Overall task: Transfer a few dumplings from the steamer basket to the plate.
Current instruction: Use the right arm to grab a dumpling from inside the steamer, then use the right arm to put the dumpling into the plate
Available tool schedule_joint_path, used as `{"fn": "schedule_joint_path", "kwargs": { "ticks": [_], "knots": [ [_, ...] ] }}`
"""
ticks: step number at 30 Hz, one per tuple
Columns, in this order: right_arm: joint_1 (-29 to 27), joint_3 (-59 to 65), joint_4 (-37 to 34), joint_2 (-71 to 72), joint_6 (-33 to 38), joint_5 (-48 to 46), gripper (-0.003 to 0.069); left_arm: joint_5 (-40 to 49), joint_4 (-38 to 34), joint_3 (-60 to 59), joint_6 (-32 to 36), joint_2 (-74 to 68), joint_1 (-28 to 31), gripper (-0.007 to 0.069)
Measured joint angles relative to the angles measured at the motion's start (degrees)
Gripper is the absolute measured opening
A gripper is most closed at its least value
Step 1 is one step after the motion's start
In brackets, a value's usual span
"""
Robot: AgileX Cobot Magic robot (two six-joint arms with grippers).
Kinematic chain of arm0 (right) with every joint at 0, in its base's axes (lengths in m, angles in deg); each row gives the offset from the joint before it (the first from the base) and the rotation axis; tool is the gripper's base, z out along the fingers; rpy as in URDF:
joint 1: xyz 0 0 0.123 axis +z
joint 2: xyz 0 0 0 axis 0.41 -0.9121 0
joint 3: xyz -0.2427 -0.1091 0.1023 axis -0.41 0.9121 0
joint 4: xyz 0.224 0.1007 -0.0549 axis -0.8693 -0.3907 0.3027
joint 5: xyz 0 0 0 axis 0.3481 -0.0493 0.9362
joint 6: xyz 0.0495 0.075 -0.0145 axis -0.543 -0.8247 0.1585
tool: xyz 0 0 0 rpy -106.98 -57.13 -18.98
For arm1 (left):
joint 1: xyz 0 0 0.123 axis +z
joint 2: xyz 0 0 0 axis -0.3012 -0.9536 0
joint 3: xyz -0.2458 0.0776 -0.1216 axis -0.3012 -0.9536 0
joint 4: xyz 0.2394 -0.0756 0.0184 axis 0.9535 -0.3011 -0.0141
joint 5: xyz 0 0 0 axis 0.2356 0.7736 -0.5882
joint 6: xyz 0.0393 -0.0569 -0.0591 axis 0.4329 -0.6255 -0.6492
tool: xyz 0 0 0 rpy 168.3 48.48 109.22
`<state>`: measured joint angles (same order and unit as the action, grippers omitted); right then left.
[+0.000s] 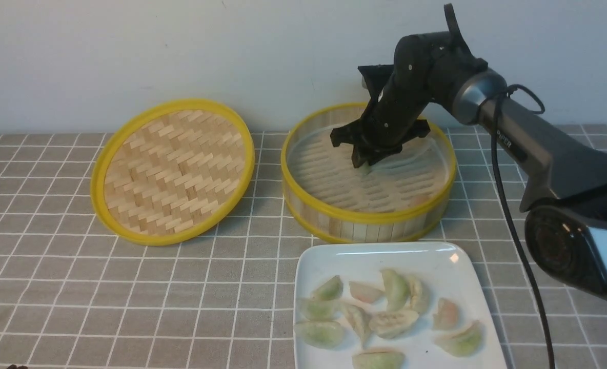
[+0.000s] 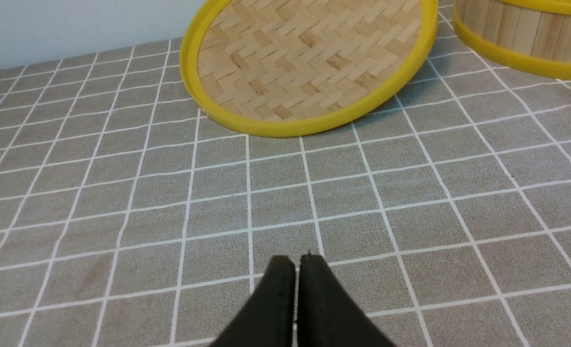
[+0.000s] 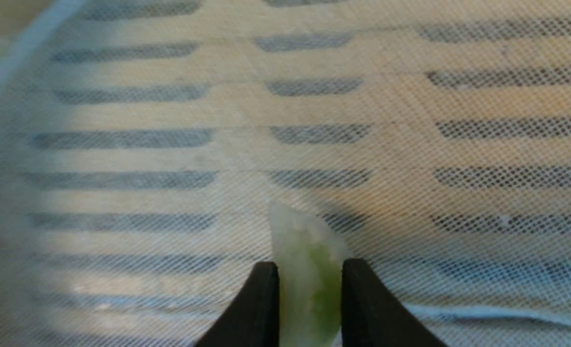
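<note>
Task far along — about eleven pale green, pinkish and whitish crescent dumplings [image 1: 391, 323] lie on the glossy white squarish plate [image 1: 334, 256]. The right gripper [image 3: 309, 270] pinches one more pale green dumpling [image 3: 301, 231] low inside the round yellow-rimmed bamboo steamer basket [image 1: 365, 218]; lift and carry remain. Basket otherwise near bare — one faint pinkish shape by the front wall, unsure. One woven bamboo lid [image 1: 173, 171]. The left gripper [image 2: 296, 264] is closed and empty.

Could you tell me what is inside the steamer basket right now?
A pale mesh liner and the right gripper, shut on one green dumpling. The steamer basket's near wall and the arm hide some floor.
</note>
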<state>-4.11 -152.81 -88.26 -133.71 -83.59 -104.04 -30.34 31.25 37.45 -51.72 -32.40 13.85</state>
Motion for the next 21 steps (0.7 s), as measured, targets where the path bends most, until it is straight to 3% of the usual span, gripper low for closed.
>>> {"fn": "schedule_joint_path", "kwargs": {
  "ticks": [6, 11, 21],
  "knots": [
    [0.0, 8.87, 0.0, 9.94, 1.42, -0.07, 0.0143, 0.0, 0.0, 0.0, 0.0, 0.0, 0.0, -0.0005],
    [0.0, 24.47, 0.24, 23.01, 3.34, 0.12, 0.0143, 0.0, 0.0, 0.0, 0.0, 0.0, 0.0, -0.0005],
    [0.0, 65.98, -1.1, 48.71, 6.78, 1.24, 0.0143, 0.0, 0.0, 0.0, 0.0, 0.0, 0.0, -0.0005]
  ]
}}
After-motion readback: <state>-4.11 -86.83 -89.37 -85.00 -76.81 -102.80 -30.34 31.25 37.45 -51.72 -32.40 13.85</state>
